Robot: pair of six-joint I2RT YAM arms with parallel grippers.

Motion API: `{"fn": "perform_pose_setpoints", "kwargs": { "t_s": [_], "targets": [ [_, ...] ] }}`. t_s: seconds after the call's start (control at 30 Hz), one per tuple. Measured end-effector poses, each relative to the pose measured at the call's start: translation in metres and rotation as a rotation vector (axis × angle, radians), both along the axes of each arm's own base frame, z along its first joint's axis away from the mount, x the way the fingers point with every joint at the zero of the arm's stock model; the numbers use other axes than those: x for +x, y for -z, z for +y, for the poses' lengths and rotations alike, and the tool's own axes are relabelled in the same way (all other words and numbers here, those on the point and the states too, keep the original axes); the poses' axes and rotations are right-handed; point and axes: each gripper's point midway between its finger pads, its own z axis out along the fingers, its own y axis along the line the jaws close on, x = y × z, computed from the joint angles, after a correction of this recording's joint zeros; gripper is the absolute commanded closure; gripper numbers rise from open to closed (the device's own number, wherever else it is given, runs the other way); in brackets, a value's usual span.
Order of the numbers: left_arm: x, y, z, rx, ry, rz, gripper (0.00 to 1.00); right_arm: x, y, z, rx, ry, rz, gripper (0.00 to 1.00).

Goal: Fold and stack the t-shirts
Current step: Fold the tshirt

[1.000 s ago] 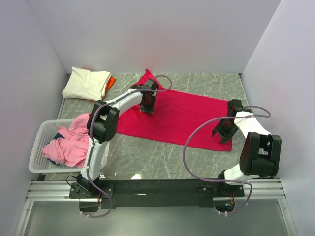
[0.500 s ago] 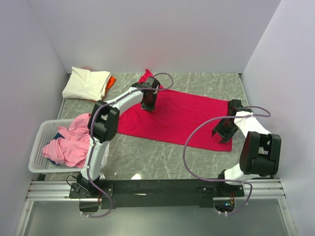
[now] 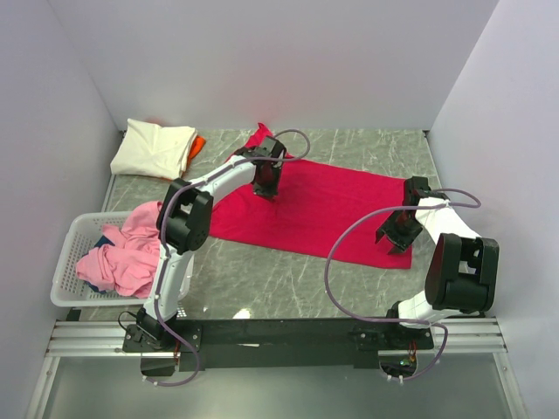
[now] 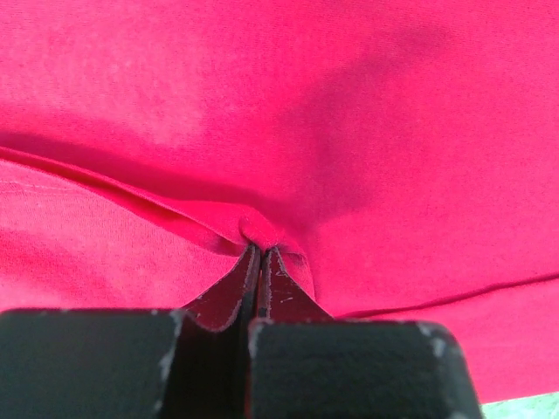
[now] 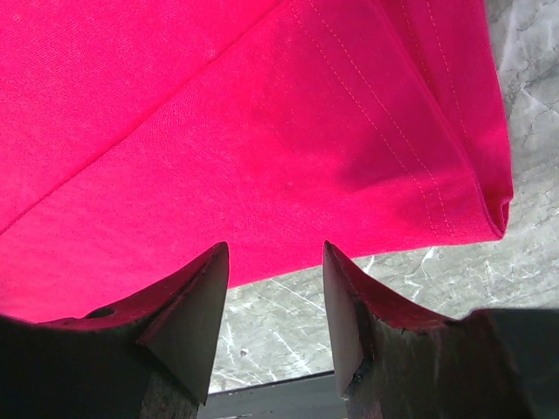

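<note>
The crimson red t-shirt lies spread on the grey table. My left gripper is shut on a pinch of its cloth near the shirt's upper left part; the cloth bunches at the fingertips. My right gripper is open and empty, hovering over the shirt's right hem corner, with marble showing between its fingers. The cream-white t-shirt lies folded at the back left on top of the orange one. Light pink t-shirts are heaped in the basket.
The white plastic lattice basket stands at the left near edge. White walls close in the table at the back and both sides. A black rail runs along the front by the arm bases.
My left gripper has shifted slightly right and back with the red cloth pinched in it. The right arm has not visibly moved.
</note>
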Motion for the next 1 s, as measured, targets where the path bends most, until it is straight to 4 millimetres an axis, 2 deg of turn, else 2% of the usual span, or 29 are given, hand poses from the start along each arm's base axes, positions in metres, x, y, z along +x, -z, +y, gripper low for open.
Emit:
{"fn": "perform_pose_setpoints", "kwargs": {
  "t_s": [0.23,0.3,0.33,0.37,0.43,0.47,0.57,0.67,0.77,0.87,0.93,1.0],
  "targets": [
    [-0.002,0.000,-0.004,-0.011,0.011,0.005,0.99,0.000,0.000,0.000,0.001,0.004,0.000,0.46],
    [-0.002,-0.001,-0.005,-0.013,0.012,0.003,0.86,0.000,-0.001,0.000,0.001,0.007,-0.002,0.46],
    [-0.001,-0.002,-0.005,-0.013,0.013,0.001,0.77,0.000,-0.001,0.000,0.001,0.007,-0.003,0.46],
    [-0.001,-0.003,-0.005,-0.015,0.012,-0.001,0.60,0.000,-0.002,0.000,0.000,0.007,-0.005,0.46],
    [0.001,-0.006,-0.007,-0.020,0.010,-0.009,0.46,0.000,-0.002,0.000,0.000,0.007,-0.007,0.45],
    [0.003,-0.008,-0.008,-0.025,0.009,-0.013,0.36,0.000,-0.002,0.000,0.000,0.007,-0.008,0.45],
    [0.006,-0.011,-0.010,-0.037,0.003,-0.028,0.20,0.001,-0.003,0.000,0.000,0.005,-0.012,0.45],
    [0.008,-0.017,-0.012,-0.052,-0.008,-0.041,0.13,0.002,-0.007,0.001,0.003,0.000,-0.025,0.45],
    [0.010,-0.037,-0.014,-0.080,-0.020,-0.070,0.07,0.008,-0.015,0.003,-0.006,-0.014,-0.056,0.45],
    [0.015,-0.074,-0.012,-0.142,-0.041,-0.136,0.05,0.019,-0.030,0.010,-0.024,-0.055,-0.113,0.45],
    [0.018,-0.100,-0.005,-0.194,-0.060,-0.180,0.05,0.028,-0.040,0.017,-0.028,-0.087,-0.158,0.45],
    [0.019,-0.117,0.014,-0.234,-0.102,-0.205,0.05,0.037,-0.048,0.025,-0.027,-0.117,-0.200,0.45]
  ]
}}
